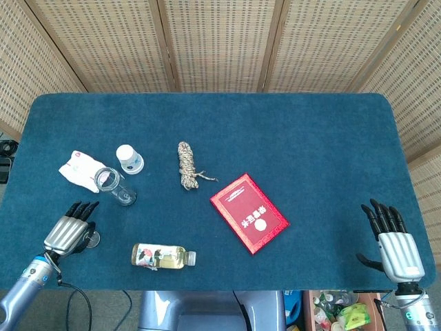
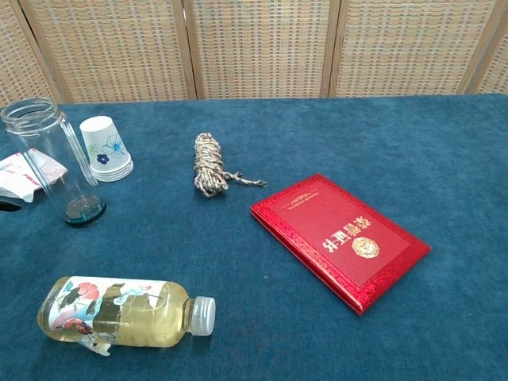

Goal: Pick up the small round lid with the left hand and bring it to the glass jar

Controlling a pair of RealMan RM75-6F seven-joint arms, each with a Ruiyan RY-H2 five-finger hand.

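The small round lid [image 1: 92, 239] lies flat on the blue table near its front left corner, and only its right part shows. My left hand [image 1: 69, 231] is over its left side, fingers stretched out toward the far right, holding nothing. The clear glass jar [image 1: 114, 185] [image 2: 54, 159] stands upright and uncovered a short way beyond the hand. My right hand [image 1: 389, 238] rests open at the front right edge, far from both. The chest view shows neither the lid nor the right hand.
A stack of white paper cups [image 1: 129, 158] and a white packet [image 1: 81, 170] sit just behind the jar. A drink bottle [image 1: 162, 256] lies on its side right of the lid. A rope bundle [image 1: 187, 165] and a red book [image 1: 249, 213] occupy the middle.
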